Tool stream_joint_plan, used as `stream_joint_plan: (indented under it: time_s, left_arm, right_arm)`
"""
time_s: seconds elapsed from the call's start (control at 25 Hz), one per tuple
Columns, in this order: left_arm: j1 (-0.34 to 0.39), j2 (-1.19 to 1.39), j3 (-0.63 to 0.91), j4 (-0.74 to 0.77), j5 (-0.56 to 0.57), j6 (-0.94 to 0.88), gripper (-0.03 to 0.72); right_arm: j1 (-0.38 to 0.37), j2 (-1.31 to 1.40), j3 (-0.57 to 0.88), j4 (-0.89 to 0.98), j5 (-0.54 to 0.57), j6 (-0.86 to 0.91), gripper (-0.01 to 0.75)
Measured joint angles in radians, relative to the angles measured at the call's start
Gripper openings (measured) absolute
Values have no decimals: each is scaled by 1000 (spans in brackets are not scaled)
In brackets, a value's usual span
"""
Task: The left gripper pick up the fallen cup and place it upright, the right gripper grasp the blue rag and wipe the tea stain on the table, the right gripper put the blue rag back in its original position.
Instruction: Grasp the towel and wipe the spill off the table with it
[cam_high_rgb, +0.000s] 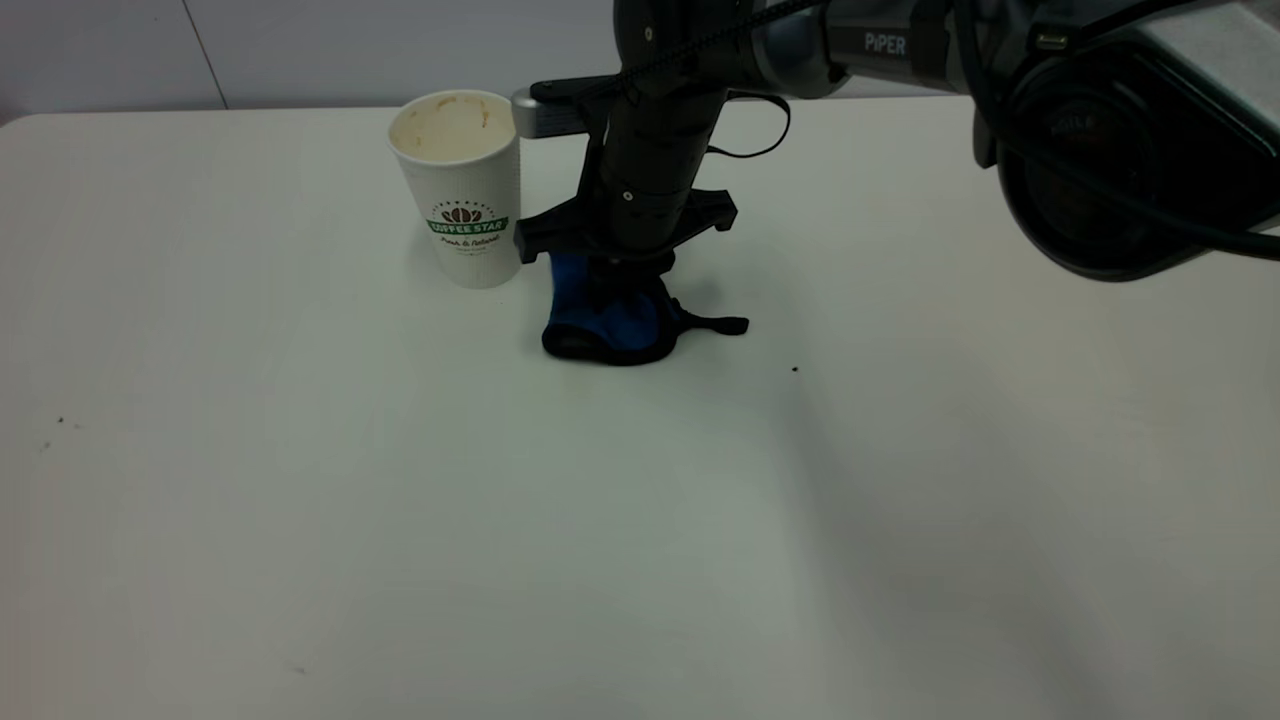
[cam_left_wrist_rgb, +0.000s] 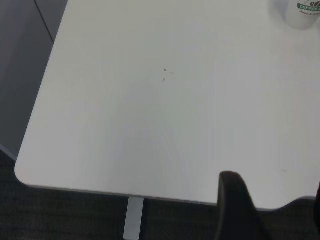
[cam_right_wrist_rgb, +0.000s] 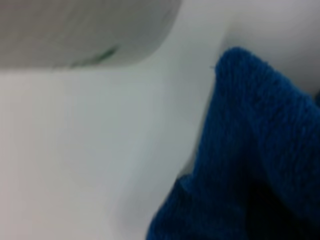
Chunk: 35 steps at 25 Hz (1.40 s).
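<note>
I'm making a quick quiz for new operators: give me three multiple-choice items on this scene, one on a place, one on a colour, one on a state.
1. Where is the right gripper?
A. over the rag beside the cup
B. at the table's near edge
C. inside the cup

2. What colour is the rag?
A. red
B. blue
C. yellow

3. How does the cup stand?
A. on its side
B. upside down
C. upright

Answers: 1 A, the arm comes down onto the rag right of the cup; 2 B, bright blue cloth with black edging; 3 C, its open mouth faces up.
</note>
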Motion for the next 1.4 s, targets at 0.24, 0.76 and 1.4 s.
stream_joint_plan:
  time_s: [0.24,0.76,1.4]
  left_arm:
    - [0,0,0,0,0,0,411]
    - [0,0,0,0,0,0,411]
    - [0,0,0,0,0,0,411]
  right_arm:
    - [5,-1,-11,6,125,1,62]
    - [-12,-7,-11,-255,73,58,62]
    - [-189,-11,-11,-98,325,-36,62]
